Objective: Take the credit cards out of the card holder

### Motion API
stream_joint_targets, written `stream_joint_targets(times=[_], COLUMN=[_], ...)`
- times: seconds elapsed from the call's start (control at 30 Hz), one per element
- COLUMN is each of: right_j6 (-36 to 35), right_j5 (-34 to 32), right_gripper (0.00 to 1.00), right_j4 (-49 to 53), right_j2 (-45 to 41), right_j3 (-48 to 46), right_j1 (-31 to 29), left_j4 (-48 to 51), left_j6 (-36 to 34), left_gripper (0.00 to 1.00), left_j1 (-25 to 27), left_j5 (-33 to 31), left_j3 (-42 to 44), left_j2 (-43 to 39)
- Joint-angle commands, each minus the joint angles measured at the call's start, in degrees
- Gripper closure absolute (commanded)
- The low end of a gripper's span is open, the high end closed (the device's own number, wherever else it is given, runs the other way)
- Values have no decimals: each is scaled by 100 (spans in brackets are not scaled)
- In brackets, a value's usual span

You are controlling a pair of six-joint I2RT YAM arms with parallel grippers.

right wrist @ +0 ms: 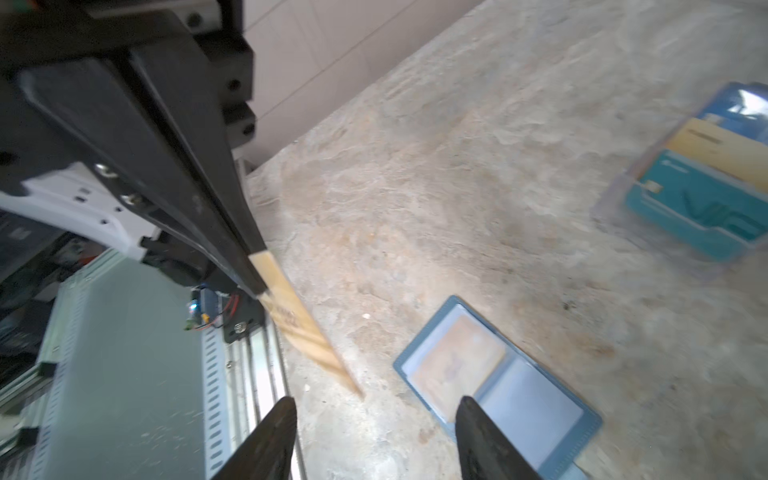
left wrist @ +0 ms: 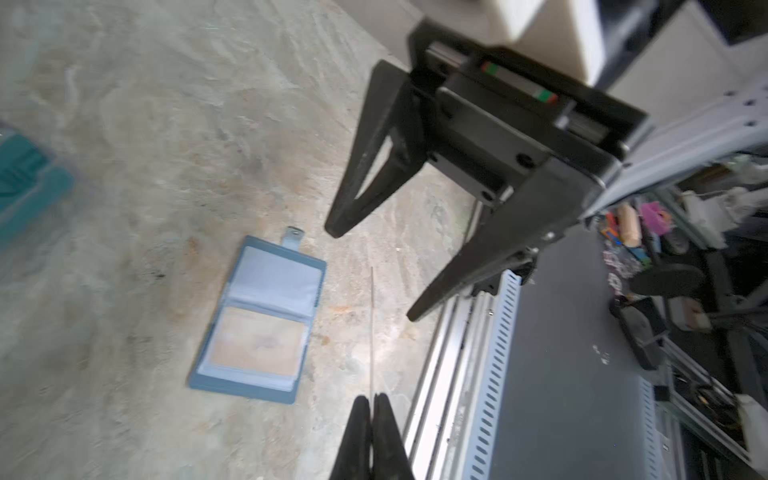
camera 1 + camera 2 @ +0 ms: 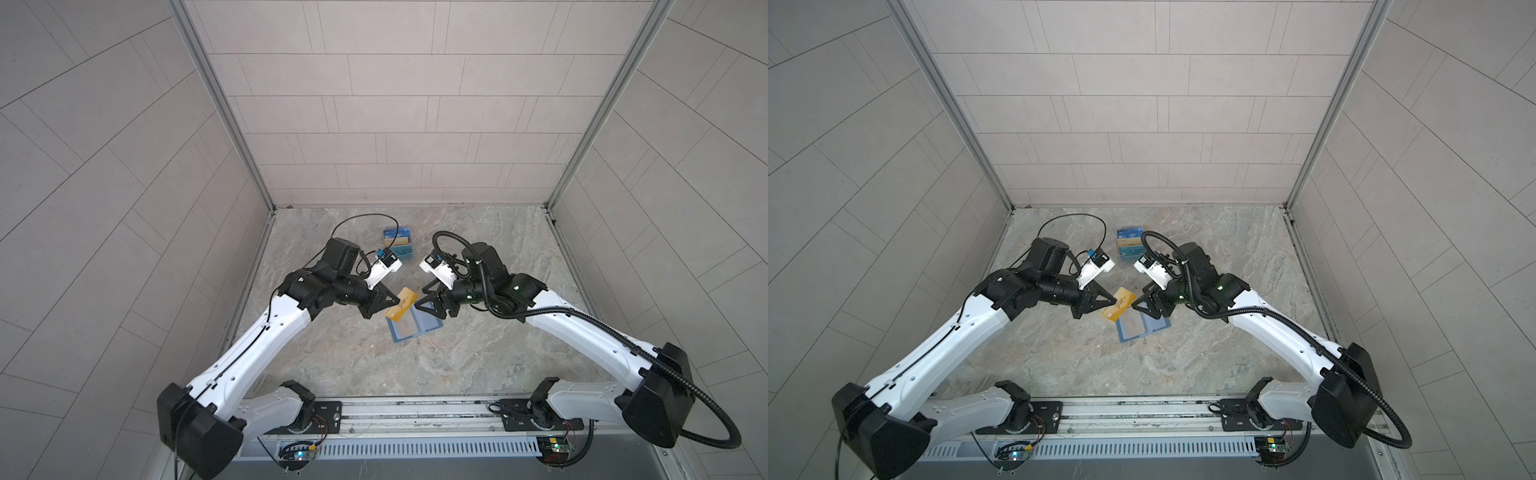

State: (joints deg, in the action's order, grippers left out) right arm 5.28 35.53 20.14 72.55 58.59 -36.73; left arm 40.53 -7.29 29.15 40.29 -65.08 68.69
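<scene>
The left gripper (image 3: 390, 305) is pressed together on an edge of the gold-yellow credit card (image 3: 403, 305) and holds it tilted in the air, over the left corner of the open card holder (image 3: 411, 331) as seen in both top views. The card holder lies flat on the marbled surface (image 3: 478, 357), pale-blue inside up, with a tan card (image 1: 457, 361) in one clear sleeve. Farther right, the right gripper (image 3: 420, 298) hovers over the holder's right half with its jaws spread and nothing between them, and a clear tiered stand (image 3: 397, 243) of cards sits behind both.
</scene>
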Motion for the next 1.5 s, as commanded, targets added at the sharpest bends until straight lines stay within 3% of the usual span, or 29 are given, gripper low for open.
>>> stream_joint_targets(times=[0.0,0.17,0.23,0.37,0.53,0.77,0.97,1.2,1.47], right_j6=[89,334,394,445,618,698,667,768,894], right_j5=[-1276,-2394,-2687,-2837,-3001,-2939,-2926,-2911,-2920], right_gripper=[34,29,29,29,27,27,26,25,24], right_j4=[187,481,631,719,499,464,578,613,518], right_j2=[-9,-115,-123,-220,-382,-356,-372,-444,-652], right_j3=[-23,-1,-2,-95,-279,-217,-107,-205,-605], right_j1=[-3,62,112,157,199,210,216,218,219], left_j4=[-94,-210,-197,108,755,1628,1580,22,-6], left_j6=[-5,-953,-1589,-2888,-3690,-4785,-5094,-4874,-4912], left_gripper=[100,100,100,100,100,100,100,100,100], left_j1=[3,3,3,-218,-618,-754,-751,-722,-700], left_j5=[-1471,-2168,-2123,-2017,-1491,-1958,-2370,-2789,-2789], left_j3=[-494,-1370,-1723,-2445,-3715,-5268,-5581,-4735,-4862], left_j2=[581,1561,1927,2637,3695,4956,5616,5537,5652])
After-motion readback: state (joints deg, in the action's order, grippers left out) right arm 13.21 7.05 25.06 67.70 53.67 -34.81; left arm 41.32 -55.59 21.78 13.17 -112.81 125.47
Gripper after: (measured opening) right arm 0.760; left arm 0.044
